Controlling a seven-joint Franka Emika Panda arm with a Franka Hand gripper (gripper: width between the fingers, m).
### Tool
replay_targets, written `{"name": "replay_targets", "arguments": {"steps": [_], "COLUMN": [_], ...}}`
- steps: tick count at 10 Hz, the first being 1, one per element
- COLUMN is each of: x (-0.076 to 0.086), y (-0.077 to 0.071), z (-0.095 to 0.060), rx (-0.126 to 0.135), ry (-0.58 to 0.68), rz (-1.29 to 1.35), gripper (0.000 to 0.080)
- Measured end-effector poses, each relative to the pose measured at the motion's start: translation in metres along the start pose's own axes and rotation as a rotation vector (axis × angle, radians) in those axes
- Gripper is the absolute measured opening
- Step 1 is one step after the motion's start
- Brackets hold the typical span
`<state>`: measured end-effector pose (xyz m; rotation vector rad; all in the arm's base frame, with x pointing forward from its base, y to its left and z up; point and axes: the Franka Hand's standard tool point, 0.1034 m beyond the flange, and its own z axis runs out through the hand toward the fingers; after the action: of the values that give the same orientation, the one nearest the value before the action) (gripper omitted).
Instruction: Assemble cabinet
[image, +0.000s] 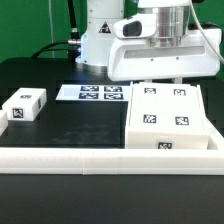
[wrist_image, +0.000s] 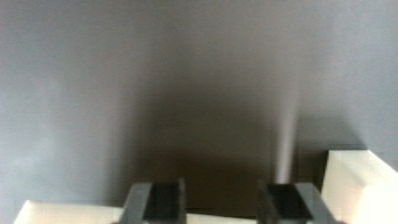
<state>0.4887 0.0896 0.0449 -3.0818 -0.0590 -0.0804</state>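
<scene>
The cabinet (image: 170, 118) is a large white box with black-and-white tags on top, lying at the exterior view's right against the front rail. My gripper (image: 163, 68) hangs just behind its far edge, where the fingertips are hidden. In the wrist view the gripper (wrist_image: 222, 192) shows two dark fingers (wrist_image: 157, 202) a narrow gap apart, with only dark table between the tips. A white corner of the cabinet (wrist_image: 359, 185) shows beside one finger, and a white strip runs under the fingers' bases. A small tagged white drawer block (image: 25, 105) lies apart at the exterior view's left.
The marker board (image: 90, 93) lies flat behind the middle of the black table (image: 80, 125). A long white border rail (image: 100, 156) runs along the front. The robot's base (image: 100, 35) stands at the back.
</scene>
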Motion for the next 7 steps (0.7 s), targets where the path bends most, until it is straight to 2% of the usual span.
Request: {"name": "replay_targets", "arguments": {"steps": [1, 3, 4, 7], "x": [0.0, -0.003, -0.003, 0.006], "y": [0.0, 0.003, 0.004, 0.009], "z": [0.0, 0.012, 0.009, -0.022], "rx": [0.0, -0.002, -0.003, -0.001], "ry": [0.0, -0.003, -0.018, -0.06], "rz": [0.0, 0.004, -0.004, -0.02], "gripper": [0.0198, 0.0197, 0.0197, 0.0194]}}
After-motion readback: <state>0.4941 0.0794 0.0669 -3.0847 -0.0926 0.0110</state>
